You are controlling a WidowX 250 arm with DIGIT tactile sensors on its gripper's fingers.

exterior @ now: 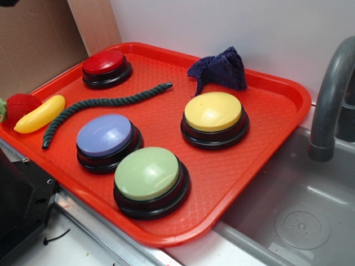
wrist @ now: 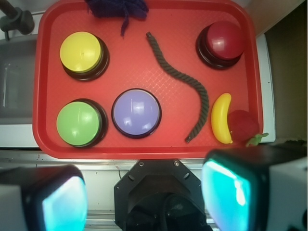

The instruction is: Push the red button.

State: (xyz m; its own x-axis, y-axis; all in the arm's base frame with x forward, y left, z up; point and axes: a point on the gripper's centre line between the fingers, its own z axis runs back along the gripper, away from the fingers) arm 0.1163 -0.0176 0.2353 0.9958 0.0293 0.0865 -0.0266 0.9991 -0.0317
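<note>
**Four buttons on the tray, red one untouched**

Four dome buttons sat on the red tray when I looked down through the wrist camera. Going left to right, I saw the yellow button above the green button, then the lavender button, a dark green rope snaking down the middle, and the red button in the far right corner. Below it lay a toy banana touching a toy strawberry. A purple cloth was bunched at the far edge.

The gripper hung wide open and empty over the tray's near edge, its two fingers framing the bottom of the view, well apart from the red button. I judged the task was at its approach step, nothing pressed yet. Next I would need to travel forward and right, past the rope, then come straight down on the cap.

The tray rested on a counter beside a grey sink with a grey faucet; a white wall stood behind.
</note>
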